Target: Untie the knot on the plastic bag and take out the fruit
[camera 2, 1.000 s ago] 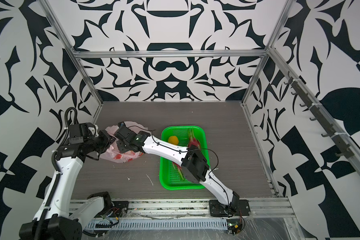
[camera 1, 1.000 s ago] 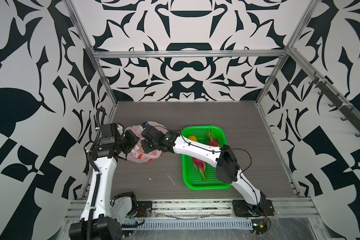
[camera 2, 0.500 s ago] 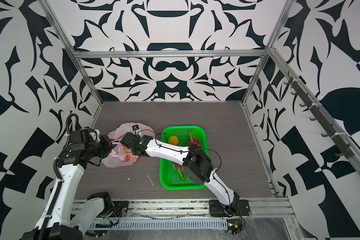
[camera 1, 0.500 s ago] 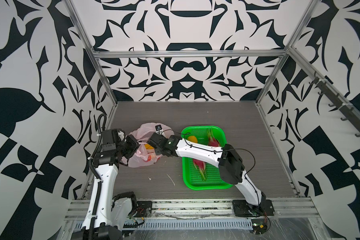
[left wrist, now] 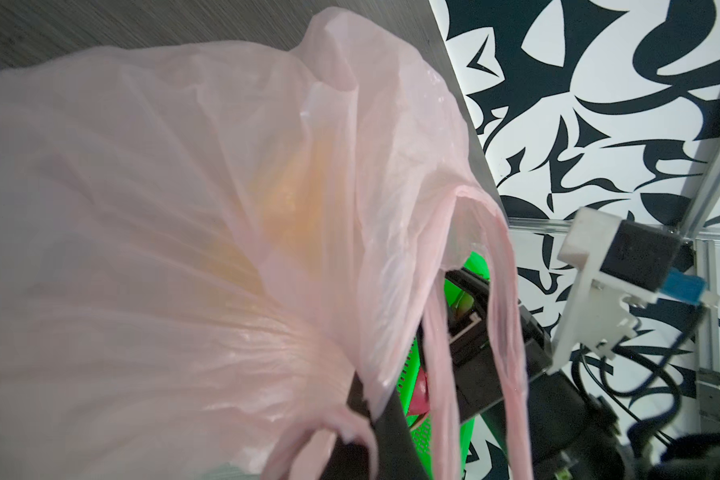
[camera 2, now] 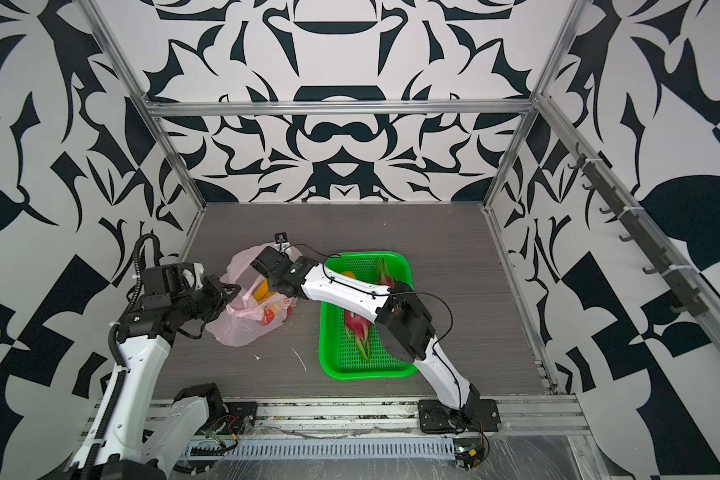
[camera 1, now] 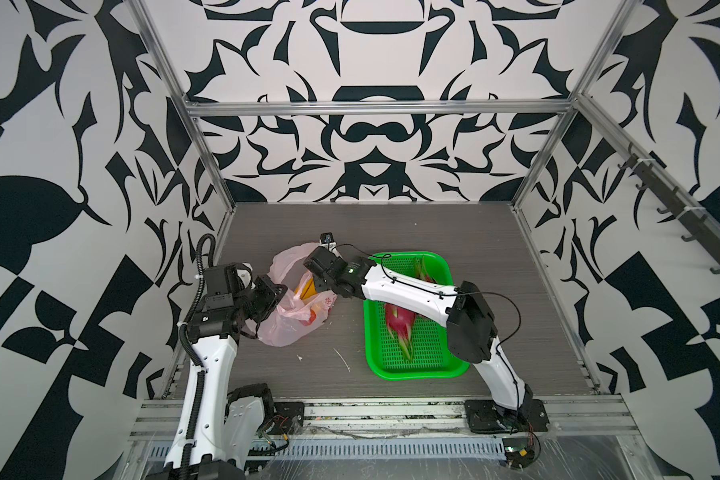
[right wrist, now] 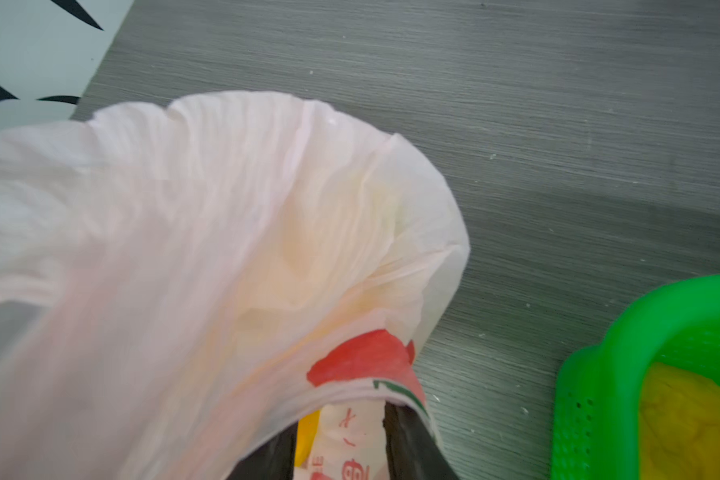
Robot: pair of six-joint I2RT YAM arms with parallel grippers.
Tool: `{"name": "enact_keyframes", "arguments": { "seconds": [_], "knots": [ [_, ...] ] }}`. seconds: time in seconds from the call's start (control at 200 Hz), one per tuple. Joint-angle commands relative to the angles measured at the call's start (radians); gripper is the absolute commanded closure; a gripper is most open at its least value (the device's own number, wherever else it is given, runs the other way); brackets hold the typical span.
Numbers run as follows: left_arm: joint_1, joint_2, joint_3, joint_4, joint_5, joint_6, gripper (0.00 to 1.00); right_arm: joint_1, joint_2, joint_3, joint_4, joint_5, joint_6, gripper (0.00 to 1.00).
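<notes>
1. Up the frame goes the right gripper [right wrist: 339, 422], off the bag's [camera 1: 285, 328] low flank and into its mouth. The bag has puffed up taller than a second ago, and the left gripper [camera 1: 279, 294] has drifted toward centre with it.
2. We find the bag left of centre in both top views, on the table [camera 1: 391, 232], near the basket [camera 1: 367, 332] but apart from it.
3. Our left gripper is pressed together on the bag's left edge, with film bunched in its grip.
4. On the right gripper the fingers [right wrist: 412, 449] stand apart, printed film and a yellow sliver between them. Whether they pinch anything, we cannot tell.
5. Bananas [camera 2: 262, 289] glow yellow inside the open mouth, and a handle loop [left wrist: 501, 291] hangs loose.
6. Right of centre, the basket holds a dragon fruit [camera 1: 396, 322] in its middle, a second dragon fruit [camera 1: 421, 270] toward its upper edge, and a round yellow fruit [right wrist: 691, 424].
</notes>
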Motion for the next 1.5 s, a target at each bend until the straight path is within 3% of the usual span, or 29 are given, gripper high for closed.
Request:
{"name": "enact_keyframes", "arguments": {
  "seconds": [0.0, 0.18, 0.7, 0.97, 1.235, 1.495],
  "knots": [
    [-0.013, -0.011, -0.017, 0.054, 0.075, 0.026, 1.00, 0.010, 0.000, 0.027, 0.072, -0.030, 0.028, 0.62],
    [-0.026, -0.005, -0.021, 0.069, 0.120, 0.066, 1.00, 0.010, 0.054, 0.094, 0.067, -0.041, 0.057, 0.63],
    [-0.072, -0.034, -0.093, 0.120, 0.132, 0.086, 1.00, 0.038, 0.050, 0.055, 0.117, -0.001, 0.130, 0.65],
    [-0.104, -0.111, -0.149, 0.081, 0.155, 0.087, 1.00, 0.022, 0.132, 0.140, 0.152, 0.139, 0.212, 0.57],
    [-0.138, -0.154, -0.194, 0.034, 0.168, 0.110, 1.00, -0.005, 0.211, 0.256, 0.136, 0.157, 0.252, 0.54],
    [-0.161, -0.155, -0.230, 0.028, 0.159, 0.120, 1.00, -0.015, 0.291, 0.377, 0.098, 0.207, 0.239, 0.44]
  ]
}}
